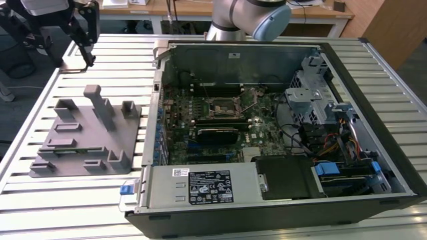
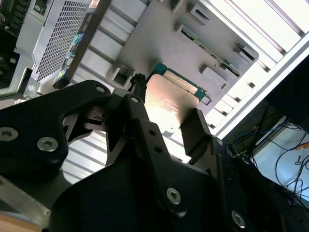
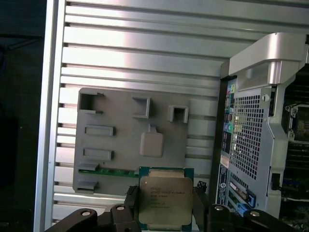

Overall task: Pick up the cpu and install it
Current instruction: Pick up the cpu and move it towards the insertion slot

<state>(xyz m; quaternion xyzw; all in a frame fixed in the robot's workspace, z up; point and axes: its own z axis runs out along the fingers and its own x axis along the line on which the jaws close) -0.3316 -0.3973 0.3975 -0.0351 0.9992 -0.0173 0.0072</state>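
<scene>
Above slatted table (image 3: 145, 48), end effector (image 3: 165, 208) grips lettered cpu (image 3: 165, 193).

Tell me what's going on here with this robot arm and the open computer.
The arm's gripper is shut on the cpu, gripping its edges and holding it over the slatted table near the grey fixture. The open computer case sits alongside, and the cpu is not yet in the motherboard socket.
</scene>
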